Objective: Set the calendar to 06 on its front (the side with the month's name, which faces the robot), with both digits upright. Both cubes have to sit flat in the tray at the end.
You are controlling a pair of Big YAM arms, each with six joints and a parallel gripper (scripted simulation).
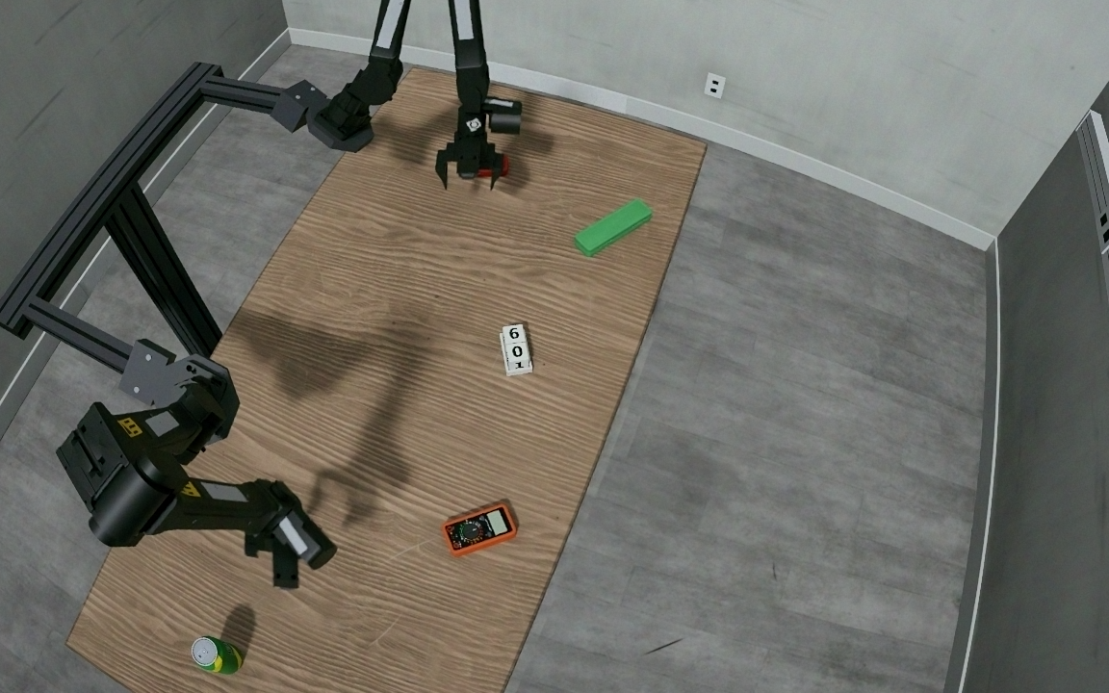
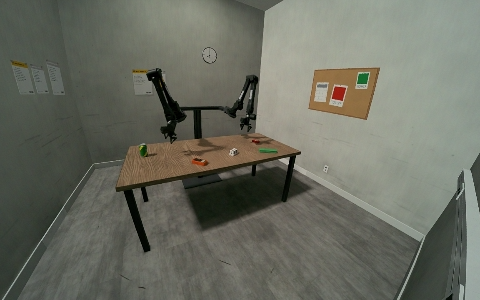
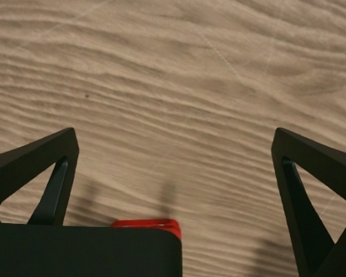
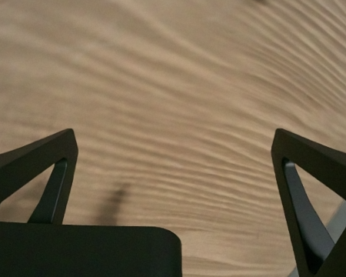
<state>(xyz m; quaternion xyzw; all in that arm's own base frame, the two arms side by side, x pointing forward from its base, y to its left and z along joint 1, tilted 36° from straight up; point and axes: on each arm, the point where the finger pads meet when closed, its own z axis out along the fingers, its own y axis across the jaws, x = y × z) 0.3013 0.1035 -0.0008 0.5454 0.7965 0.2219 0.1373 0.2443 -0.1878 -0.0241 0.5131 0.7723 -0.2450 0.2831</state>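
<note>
The calendar (image 1: 517, 348) is a small white tray with two white cubes, standing right of the table's middle; it also shows in the exterior view (image 2: 233, 151). From above, the cubes' top faces read 6 and 0. My left gripper (image 1: 465, 176) hangs open and empty over the far end of the table, above a red tin (image 1: 490, 172) whose edge shows in the left wrist view (image 3: 148, 225). My right gripper (image 1: 285, 573) is open and empty over the near end, far from the calendar. The right wrist view shows only bare wood between the fingers.
A green flat box (image 1: 612, 226) lies beyond the calendar near the right edge. An orange multimeter (image 1: 479, 527) lies nearer, toward the right edge. A green and yellow can (image 1: 216, 654) stands at the near left corner.
</note>
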